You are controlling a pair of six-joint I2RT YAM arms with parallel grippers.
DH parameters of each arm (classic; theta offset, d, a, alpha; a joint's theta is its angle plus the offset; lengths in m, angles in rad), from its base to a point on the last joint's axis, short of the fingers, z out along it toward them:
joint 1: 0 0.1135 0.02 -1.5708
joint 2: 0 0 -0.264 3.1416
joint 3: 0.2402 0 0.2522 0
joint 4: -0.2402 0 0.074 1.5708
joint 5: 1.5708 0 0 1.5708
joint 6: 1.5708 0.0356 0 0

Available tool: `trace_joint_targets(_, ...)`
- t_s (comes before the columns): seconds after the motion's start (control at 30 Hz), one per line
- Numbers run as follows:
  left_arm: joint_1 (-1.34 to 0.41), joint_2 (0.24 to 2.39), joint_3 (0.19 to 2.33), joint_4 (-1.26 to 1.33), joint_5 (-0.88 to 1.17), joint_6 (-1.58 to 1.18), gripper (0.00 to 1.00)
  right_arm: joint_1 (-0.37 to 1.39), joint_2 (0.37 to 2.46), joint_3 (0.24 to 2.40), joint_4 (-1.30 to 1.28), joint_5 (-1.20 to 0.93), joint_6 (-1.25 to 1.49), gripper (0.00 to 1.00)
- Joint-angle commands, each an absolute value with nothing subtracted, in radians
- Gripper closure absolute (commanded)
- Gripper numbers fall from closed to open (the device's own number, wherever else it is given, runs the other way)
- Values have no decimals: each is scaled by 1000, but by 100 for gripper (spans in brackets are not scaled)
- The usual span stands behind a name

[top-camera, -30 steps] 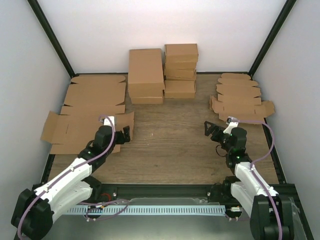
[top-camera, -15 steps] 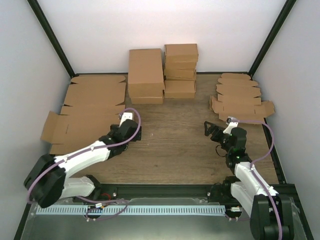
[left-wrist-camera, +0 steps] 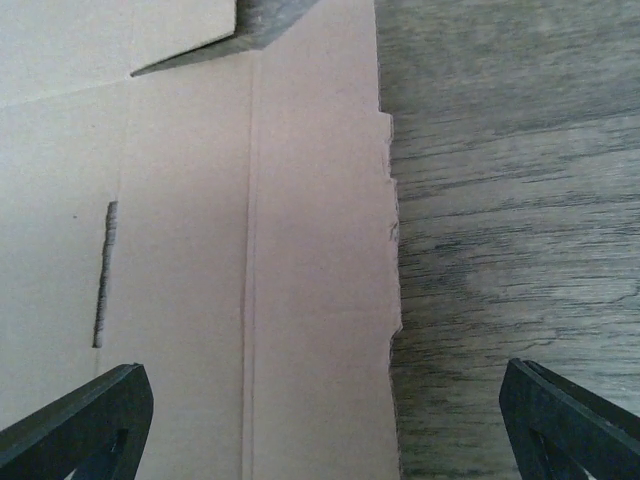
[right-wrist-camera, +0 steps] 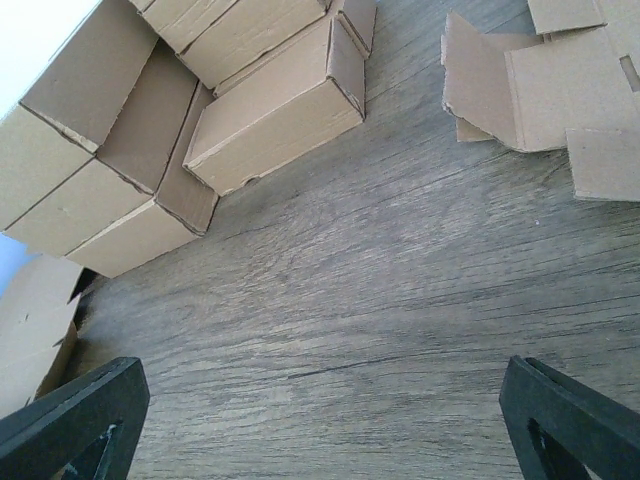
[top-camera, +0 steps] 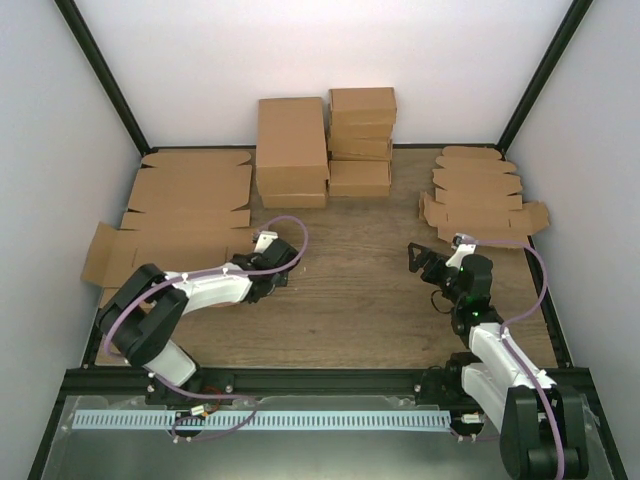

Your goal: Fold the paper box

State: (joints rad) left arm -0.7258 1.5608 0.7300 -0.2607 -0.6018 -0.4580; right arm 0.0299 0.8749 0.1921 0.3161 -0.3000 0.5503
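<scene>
Left gripper (left-wrist-camera: pixel 320 420) wide above the right edge of the paper box (left-wrist-camera: pixel 200 250).
Your right gripper (top-camera: pixel 420 262) (wide too, holding nothing) hovers over the table (top-camera: pixel 350 295), well to the right.

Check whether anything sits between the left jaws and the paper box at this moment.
Nothing visible does. The left gripper hangs open directly over the edge of the paper box, and the wrist view shows only bare cardboard and the wooden table between its jaws.

Robotics lab cell: white walls (top-camera: pixel 330 60), black frame posts (top-camera: pixel 102 75), 2 table-mounted arms (top-camera: pixel 215 289).
</scene>
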Motion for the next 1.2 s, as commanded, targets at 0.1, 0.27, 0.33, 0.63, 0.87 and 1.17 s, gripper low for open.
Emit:
trace_joint_targets(0.1,-718,1638,787,-299,-633,-522,17,37,867,207,327,-300,537,0)
trace_joint_targets(0.27,-706,1623,783,-301,-639,-539,45,38,865,208,324,-298,537,0)
trace_joint_targets(0.33,-705,1605,783,-311,-656,-545,57,37,864,207,324,-298,537,0)
trace_joint_targets(0.63,-704,1508,815,-411,-756,-582,95,37,855,207,318,-298,536,0)
trace_joint_targets(0.87,-702,1384,820,-508,-852,-687,96,37,857,207,322,-304,535,0)
trace_joint_targets(1.17,-628,1113,832,-571,-854,-718,96,37,861,207,323,-305,536,0)
